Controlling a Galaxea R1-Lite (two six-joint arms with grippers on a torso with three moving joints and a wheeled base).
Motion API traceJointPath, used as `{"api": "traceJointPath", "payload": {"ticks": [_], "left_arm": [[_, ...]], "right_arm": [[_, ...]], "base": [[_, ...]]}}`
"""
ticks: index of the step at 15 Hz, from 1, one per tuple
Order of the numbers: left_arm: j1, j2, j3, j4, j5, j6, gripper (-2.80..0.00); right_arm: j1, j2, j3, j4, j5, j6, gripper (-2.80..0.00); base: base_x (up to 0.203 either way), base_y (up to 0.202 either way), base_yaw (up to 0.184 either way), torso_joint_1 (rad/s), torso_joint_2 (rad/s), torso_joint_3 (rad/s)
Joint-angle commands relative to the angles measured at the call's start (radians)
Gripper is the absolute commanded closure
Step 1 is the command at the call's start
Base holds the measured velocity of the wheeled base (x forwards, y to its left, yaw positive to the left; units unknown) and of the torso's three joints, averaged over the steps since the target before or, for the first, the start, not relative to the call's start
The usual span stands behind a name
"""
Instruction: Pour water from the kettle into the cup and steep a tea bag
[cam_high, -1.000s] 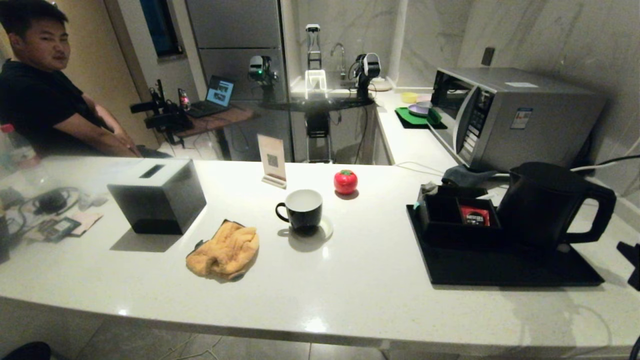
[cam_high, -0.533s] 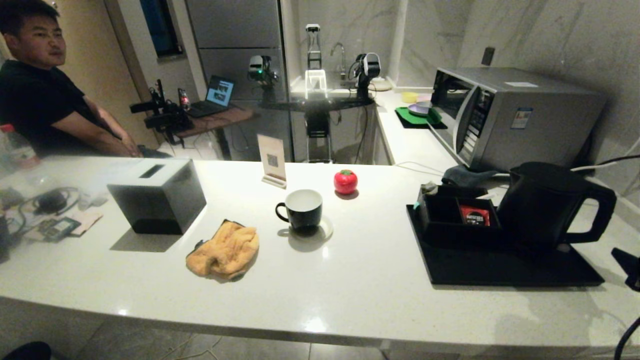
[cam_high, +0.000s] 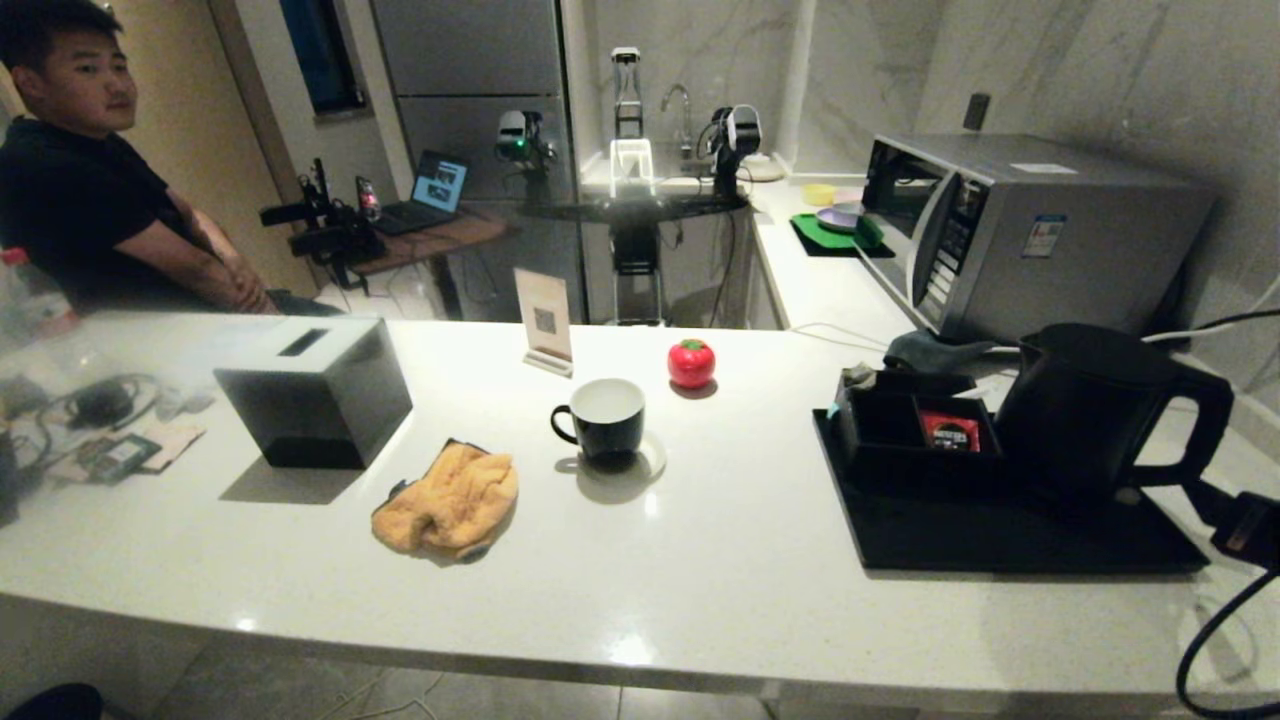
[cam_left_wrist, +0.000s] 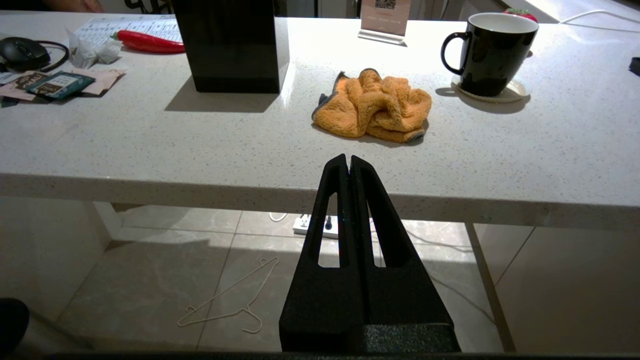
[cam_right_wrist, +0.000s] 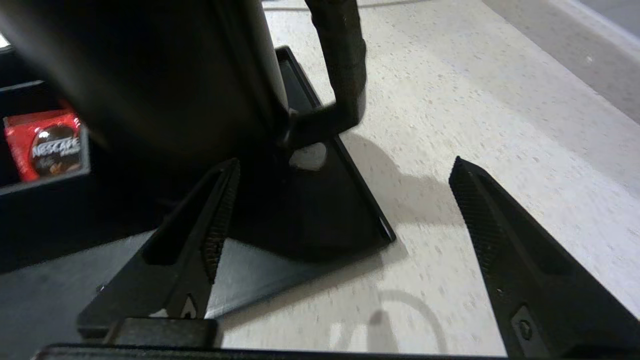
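Right tool (cam_right_wrist: 345, 205), fingers wide apart and empty, sits low over the bench (cam_high: 700, 560), just short of the kettle (cam_high: 1090, 410) handle on the black tray (cam_high: 1000, 540). Handle upright, facing it. Left tool (cam_left_wrist: 348, 162) closed, parked above and just off the bench's front edge, nearer the cup (cam_high: 603, 417).

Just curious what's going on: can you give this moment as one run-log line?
right claw: open, near kettle handle, holding nothing | left claw: shut, parked above and just off counter's front edge | cup: empty, on coaster
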Motion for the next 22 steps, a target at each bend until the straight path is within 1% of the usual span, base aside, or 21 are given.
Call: {"api": "traceJointPath", "payload": {"ticks": [1, 3, 5, 8, 12, 15, 18, 22], "left_arm": [[0.0, 0.001, -0.001, 0.0, 0.001, 0.0, 0.0], [0.0, 0.001, -0.001, 0.0, 0.001, 0.0, 0.0], [0.0, 0.001, 0.001, 0.0, 0.001, 0.0, 0.0], [0.0, 0.001, -0.001, 0.0, 0.001, 0.0, 0.0], [0.0, 0.001, 0.001, 0.0, 0.001, 0.0, 0.0], [0.0, 0.001, -0.001, 0.0, 0.001, 0.0, 0.0], [0.0, 0.001, 0.0, 0.0, 0.001, 0.0, 0.0], [0.0, 0.001, 0.0, 0.0, 0.001, 0.0, 0.0]], "right_arm": [[0.007, 0.092, -0.022, -0.057, 0.001, -0.001, -2.8], [0.015, 0.136, -0.054, -0.116, 0.001, -0.011, -2.8], [0.015, 0.169, -0.074, -0.154, 0.001, -0.061, -2.8], [0.015, 0.188, -0.119, -0.153, -0.001, -0.064, -2.8], [0.014, 0.207, -0.142, -0.155, -0.004, -0.063, -2.8], [0.012, 0.227, -0.197, -0.151, -0.032, -0.063, -2.8], [0.012, 0.252, -0.219, -0.155, -0.033, -0.064, -2.8], [0.009, 0.279, -0.288, -0.155, -0.033, -0.067, -2.8]], "base": [[0.0, 0.0, 0.0, 0.0, 0.0, 0.0], [0.0, 0.0, 0.0, 0.0, 0.0, 0.0], [0.0, 0.0, 0.0, 0.0, 0.0, 0.0], [0.0, 0.0, 0.0, 0.0, 0.0, 0.0], [0.0, 0.0, 0.0, 0.0, 0.0, 0.0], [0.0, 0.0, 0.0, 0.0, 0.0, 0.0], [0.0, 0.0, 0.0, 0.0, 0.0, 0.0], [0.0, 0.0, 0.0, 0.0, 0.0, 0.0]]}}
